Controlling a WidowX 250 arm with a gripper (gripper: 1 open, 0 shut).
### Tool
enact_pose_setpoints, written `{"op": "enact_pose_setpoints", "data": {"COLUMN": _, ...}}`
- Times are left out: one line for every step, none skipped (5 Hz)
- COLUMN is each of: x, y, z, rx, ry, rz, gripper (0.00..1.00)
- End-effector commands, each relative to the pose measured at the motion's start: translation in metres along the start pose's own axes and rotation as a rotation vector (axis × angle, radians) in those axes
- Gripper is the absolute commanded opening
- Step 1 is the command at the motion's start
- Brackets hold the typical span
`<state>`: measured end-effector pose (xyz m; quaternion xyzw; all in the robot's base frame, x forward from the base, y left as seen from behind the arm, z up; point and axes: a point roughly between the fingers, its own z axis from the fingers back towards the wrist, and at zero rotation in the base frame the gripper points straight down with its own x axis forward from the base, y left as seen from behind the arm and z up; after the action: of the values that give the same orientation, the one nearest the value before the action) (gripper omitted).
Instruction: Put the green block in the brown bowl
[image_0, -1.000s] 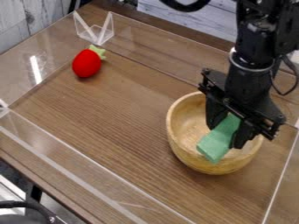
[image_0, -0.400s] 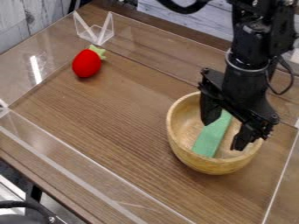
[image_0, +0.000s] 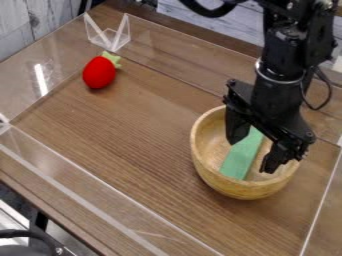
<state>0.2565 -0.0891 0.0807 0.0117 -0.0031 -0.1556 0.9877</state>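
Note:
The brown bowl is a round tan wooden bowl at the right of the wooden table. Inside it the light mint-green block leans tilted against the bowl's inner wall. My black gripper hangs just over the bowl with its fingers spread on either side of the block's upper end, open and not pinching it. The lower end of the block rests in the bowl's bottom.
A red strawberry-shaped toy lies at the back left. Clear acrylic walls border the table at the back, left and front. Cables hang behind the arm at the right.
The gripper was shut on the green block and has opened. The block has dropped lower into the bowl and leans there. The arm has shifted very slightly to the left.

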Motion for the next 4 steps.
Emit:
{"op": "enact_pose_setpoints", "data": {"x": 0.0076, "y": 0.0009, "z": 0.0114, "rx": 0.011, "ry": -0.040, "rz": -0.003, "gripper": 1.00}}
{"op": "enact_pose_setpoints", "data": {"x": 0.0075, "y": -0.0008, "z": 0.0127, "rx": 0.018, "ry": -0.039, "rz": -0.011, "gripper": 1.00}}
{"op": "enact_pose_setpoints", "data": {"x": 0.0080, "y": -0.0022, "z": 0.0139, "rx": 0.023, "ry": -0.042, "rz": -0.019, "gripper": 1.00}}
{"op": "enact_pose_setpoints", "data": {"x": 0.0085, "y": -0.0031, "z": 0.0148, "rx": 0.027, "ry": -0.044, "rz": -0.027, "gripper": 1.00}}
